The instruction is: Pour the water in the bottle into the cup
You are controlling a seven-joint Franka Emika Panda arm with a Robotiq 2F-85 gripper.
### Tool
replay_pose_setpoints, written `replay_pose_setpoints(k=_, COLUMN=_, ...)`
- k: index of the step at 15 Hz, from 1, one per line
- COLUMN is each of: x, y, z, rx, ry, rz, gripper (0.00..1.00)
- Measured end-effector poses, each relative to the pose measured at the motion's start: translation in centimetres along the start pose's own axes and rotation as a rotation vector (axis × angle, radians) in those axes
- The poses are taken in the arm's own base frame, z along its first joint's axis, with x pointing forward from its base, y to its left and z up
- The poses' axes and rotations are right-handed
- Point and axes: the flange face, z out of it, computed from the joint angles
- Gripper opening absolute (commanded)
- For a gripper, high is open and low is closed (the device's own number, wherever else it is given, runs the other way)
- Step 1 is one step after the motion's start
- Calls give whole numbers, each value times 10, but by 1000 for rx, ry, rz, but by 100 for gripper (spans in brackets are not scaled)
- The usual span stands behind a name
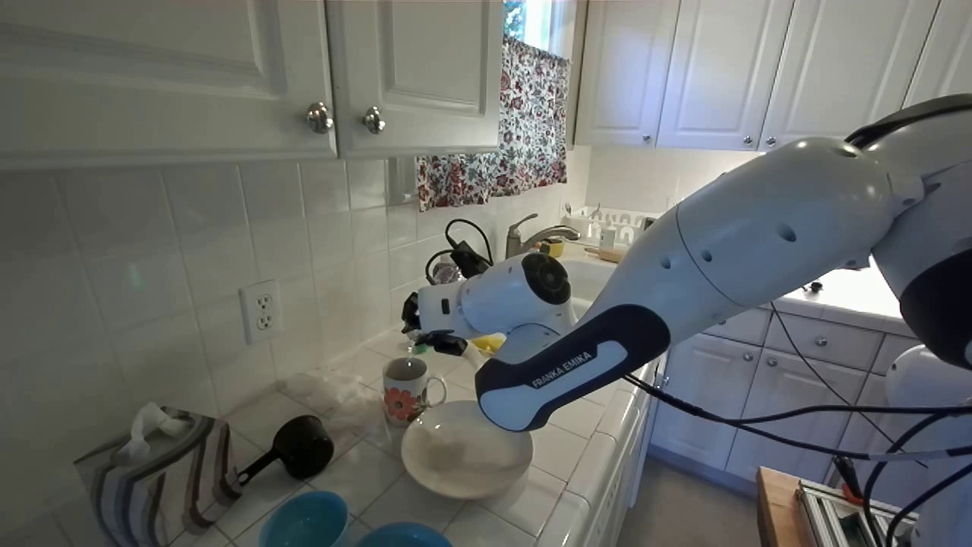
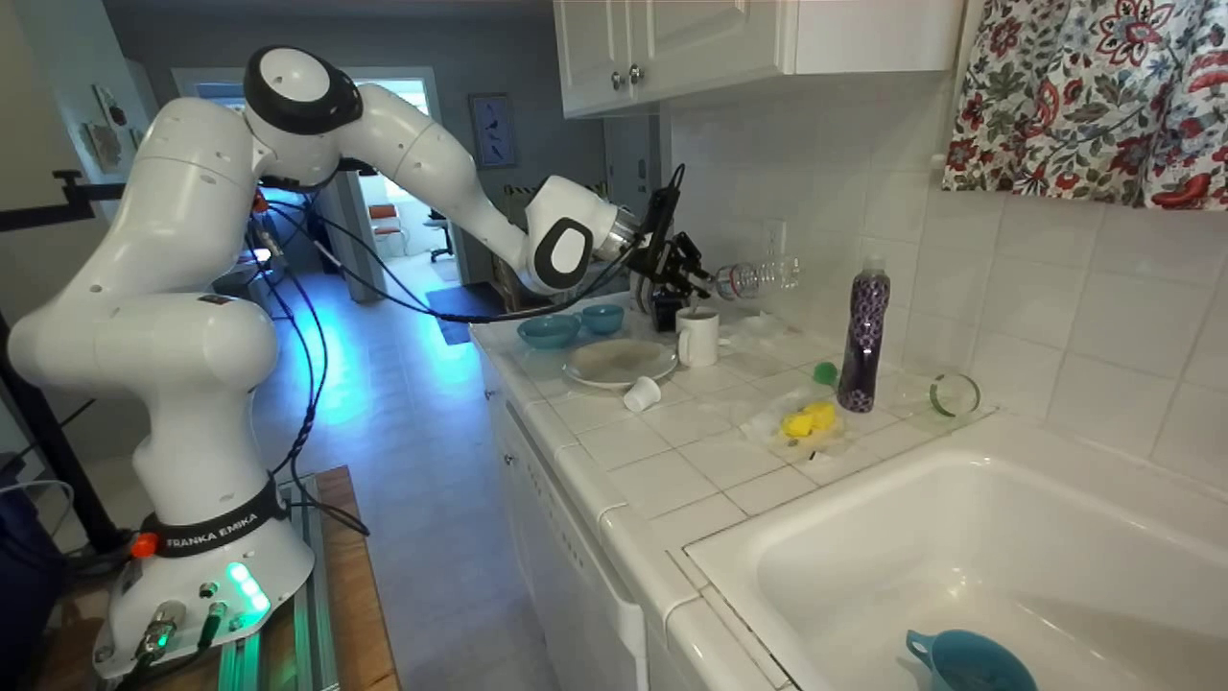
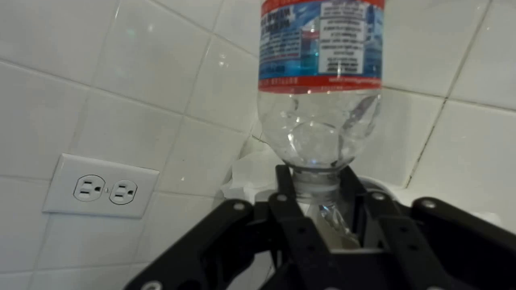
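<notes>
Cables (image 2: 480,318) sag along the white robot arm (image 2: 153,317), which rises at the left of an exterior view and reaches out over the tiled counter (image 2: 662,437). Next come a blue bowl (image 2: 549,338) and, just beside it, a second blue bowl (image 2: 602,326), then a wide white bowl (image 2: 587,377). A small white cup (image 2: 642,394) lies on its side near that wide bowl. Right of it, the mug (image 1: 402,395) stands upright on the counter, a red flower showing on its side in an exterior view. Over the mug hangs the gripper (image 3: 317,186), its jaws clamped on the neck of the clear bottle (image 3: 320,84). This bottle is tipped nearly level, its base pointing right and a little higher than its neck, and a red-and-blue label (image 3: 320,44) shows in the wrist view. A thin stream of water (image 1: 411,351) falls from it into the mug; how full the mug is, I cannot tell. Farther right, a yellow object (image 2: 809,419) lies on the counter, with a small green object (image 2: 825,373) behind it, both too small to make out. A dark purple bottle (image 2: 863,336) stands upright beside them, near the wall (image 2: 1074,307) and well apart from the gripper. A clear vessel (image 2: 933,395) with a greenish rim comes next, then the sink (image 2: 1055,480), where a blue cup (image 2: 971,662) rests, and higher up a floral curtain (image 2: 1084,96).
</notes>
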Motion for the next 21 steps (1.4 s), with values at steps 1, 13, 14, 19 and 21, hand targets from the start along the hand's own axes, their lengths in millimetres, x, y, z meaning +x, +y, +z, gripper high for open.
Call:
replay_pose_setpoints(k=1, x=0, y=0, z=0, rx=5, ry=-4, rz=-7, gripper=8)
replay_pose_setpoints(k=13, x=6, y=0, z=6, rx=54, ry=-51, rz=-175, gripper=8)
replay_pose_setpoints(k=14, x=6, y=1, z=6, rx=56, ry=-53, rz=-194, gripper=8)
replay_pose_setpoints(k=19, x=7, y=3, z=6, rx=57, ry=-59, rz=-268, gripper=8)
replay_pose_setpoints(k=21, x=8, y=5, z=5, rx=56, ry=-61, rz=-290, gripper=8)
